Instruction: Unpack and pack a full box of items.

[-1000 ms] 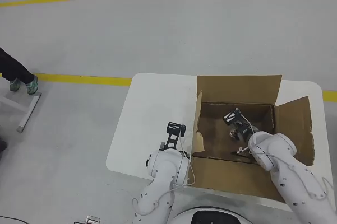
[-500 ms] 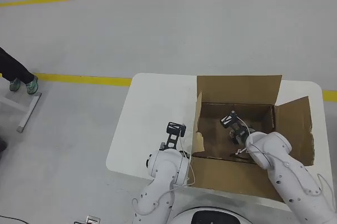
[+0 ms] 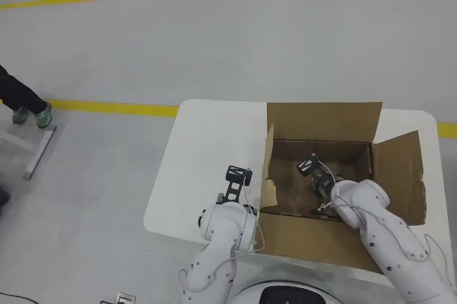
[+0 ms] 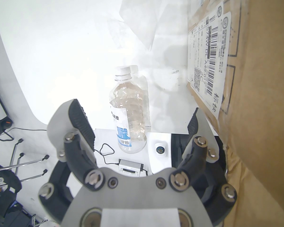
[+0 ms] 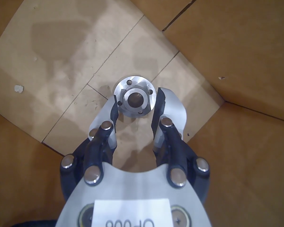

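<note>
Right gripper (image 5: 136, 106) deep inside the box (image 3: 323, 120), part open around a steel flange (image 5: 135, 99) on the middle of the box floor. The flange is judged heavy, rigid and slick, so opposite rim edges, squeezed firmly, give the surest hold. Left gripper (image 4: 137, 118), fingers spread, hangs outside the box's labelled wall, facing a bottle (image 4: 130, 112) lying on its side.

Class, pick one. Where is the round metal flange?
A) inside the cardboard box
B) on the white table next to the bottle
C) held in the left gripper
A: the right wrist view shows the metal flange down inside the cardboard box, with brown walls all around it.
</note>
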